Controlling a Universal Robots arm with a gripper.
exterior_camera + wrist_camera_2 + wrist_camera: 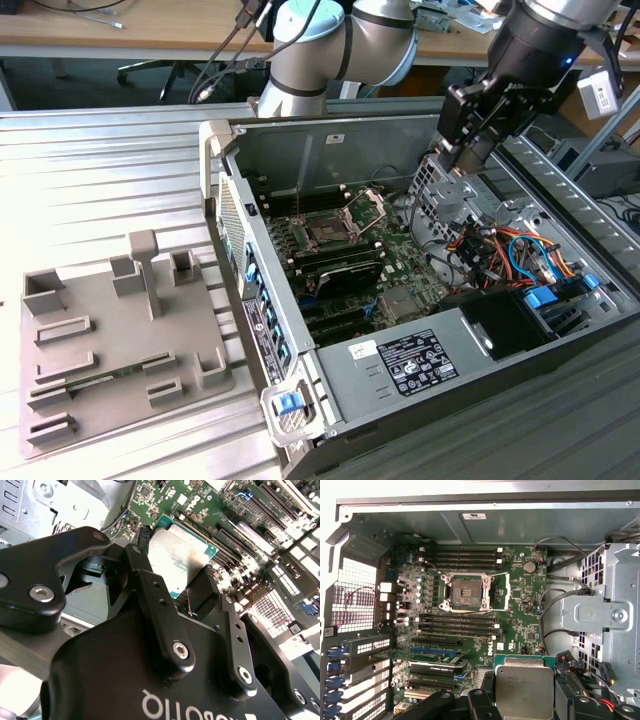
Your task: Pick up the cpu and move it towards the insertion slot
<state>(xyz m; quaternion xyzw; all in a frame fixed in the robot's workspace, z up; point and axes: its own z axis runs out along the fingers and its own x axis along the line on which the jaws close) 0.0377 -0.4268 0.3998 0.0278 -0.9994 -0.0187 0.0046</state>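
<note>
Second wrist view shows the gripper (192, 587) clamped on the cpu (180, 552), which hangs flat above the green board; first wrist view puts the insertion slot (469, 593), frame open, well apart from the chip; keeping it level and corner-aligned looks wise

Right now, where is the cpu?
The cpu is clamped in the gripper, held in the air above the open computer case. In the first wrist view it is apart from the insertion slot, not yet over it.

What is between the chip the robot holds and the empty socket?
In the first wrist view, black memory slots and green board lie between the cpu in the gripper and the insertion slot.
</note>
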